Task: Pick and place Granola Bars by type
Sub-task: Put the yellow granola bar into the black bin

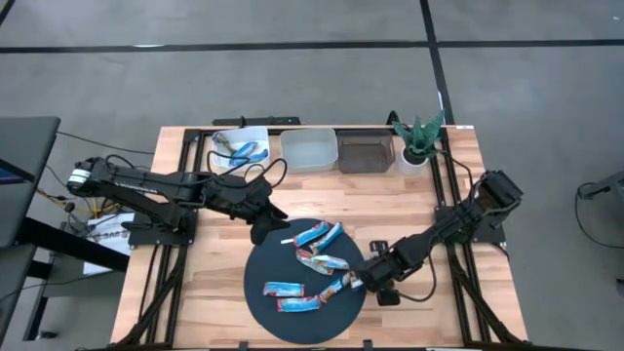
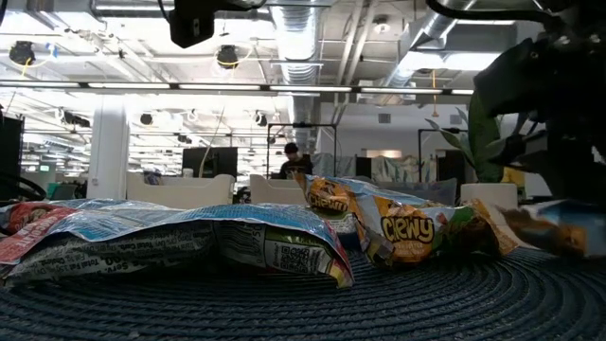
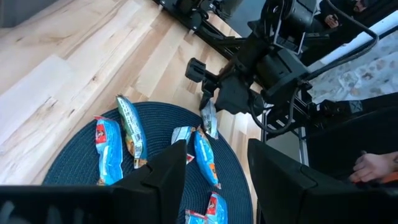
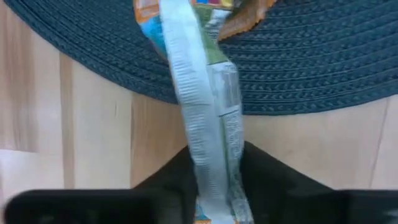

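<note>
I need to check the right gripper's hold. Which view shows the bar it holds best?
The right wrist view: the bar fills it, pinched between the right gripper fingers. The high view shows it small at the mat's edge; the left wrist view, distant.

"Chewy" stands in yellow letters on a bar [image 2: 426,230] lying on the mat [image 2: 454,303], seen from the low view. A nearer bar [image 2: 284,248] carries fine print and a barcode, too small to read.

The table [image 1: 195,283] is viewed from overhead, the round mat [image 1: 263,292] shared at surface level, the right wrist view aimed closely at it, the left at a slant from farther off.
</note>
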{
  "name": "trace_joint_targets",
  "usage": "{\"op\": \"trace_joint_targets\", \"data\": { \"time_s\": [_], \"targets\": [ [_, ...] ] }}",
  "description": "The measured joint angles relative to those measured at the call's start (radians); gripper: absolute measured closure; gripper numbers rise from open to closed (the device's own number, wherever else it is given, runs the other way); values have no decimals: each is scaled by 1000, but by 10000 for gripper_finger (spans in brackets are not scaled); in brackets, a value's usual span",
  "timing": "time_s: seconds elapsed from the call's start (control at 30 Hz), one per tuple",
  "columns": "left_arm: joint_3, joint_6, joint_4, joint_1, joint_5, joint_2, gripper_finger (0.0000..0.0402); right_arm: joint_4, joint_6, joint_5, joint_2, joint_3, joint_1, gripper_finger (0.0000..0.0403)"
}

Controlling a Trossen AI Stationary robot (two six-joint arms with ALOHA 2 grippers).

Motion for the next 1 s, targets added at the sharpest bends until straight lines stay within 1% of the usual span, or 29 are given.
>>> {"op": "trace_joint_targets", "data": {
  "time_s": [0.13,0.23,0.33,0.47,0.57,0.73,0.87,1.0],
  "targets": [
    [0,-1,3,0,0,0,239,3,0,-11,-41,-2,-22,362],
    [0,-1,10,0,0,0,239,9,2,-29,-91,-2,-56,385],
    [0,-1,13,0,0,0,239,12,25,-29,-163,-1,-104,385],
    [0,-1,12,0,-1,0,239,38,68,-16,-266,-1,-206,366],
    [0,-1,13,0,-4,0,239,73,97,36,-342,-1,-302,363],
    [0,-1,16,0,-8,0,239,134,105,123,-432,0,-483,379],
    [0,0,16,0,-30,0,239,155,105,198,-464,0,-615,387],
    [0,0,16,0,-48,0,239,158,105,283,-465,0,-726,376]
  ]
}}
